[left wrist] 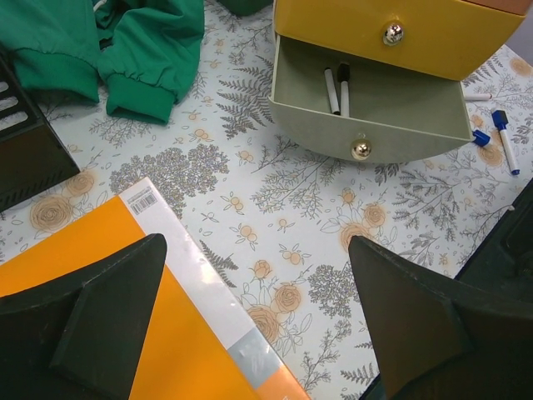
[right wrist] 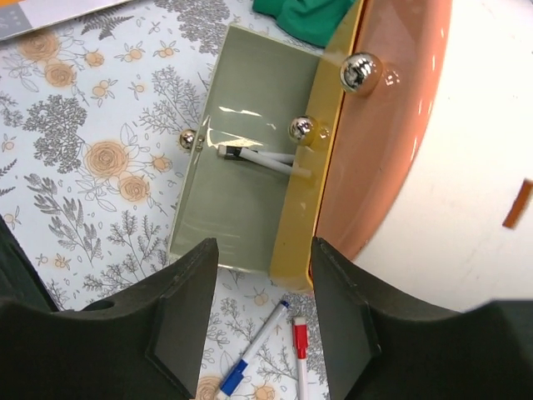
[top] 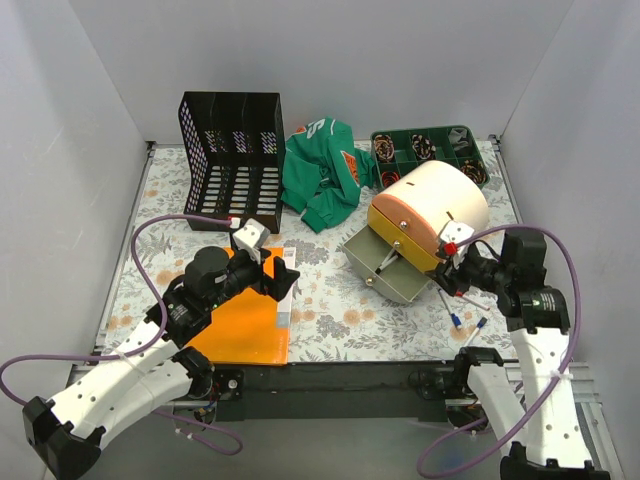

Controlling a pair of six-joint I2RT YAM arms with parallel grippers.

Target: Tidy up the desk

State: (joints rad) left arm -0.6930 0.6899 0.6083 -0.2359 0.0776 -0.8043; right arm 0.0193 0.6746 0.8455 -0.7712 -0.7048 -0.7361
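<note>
Top external view shows the desk (top: 330, 300) filling the middle of the frame, its fern-and-flower cover running from the black front rim at the bottom to the back wall. The left gripper (top: 283, 277) hangs over the right edge of an orange folder (top: 240, 315) at lower left; in the left wrist view its fingers (left wrist: 108, 308) are spread wide with nothing between them. The right gripper (top: 455, 268) sits at centre right, just beside a rounded drawer unit (top: 430, 215). Its fingers (right wrist: 187, 308) are partly apart and grip nothing. The bottom drawer (right wrist: 241, 183) is pulled out with markers (right wrist: 258, 157) inside. Along the top stand a black file rack (top: 232, 160), a crumpled green cloth (top: 322, 170), possibly a jacket, and a green compartment tray (top: 430, 150).
</note>
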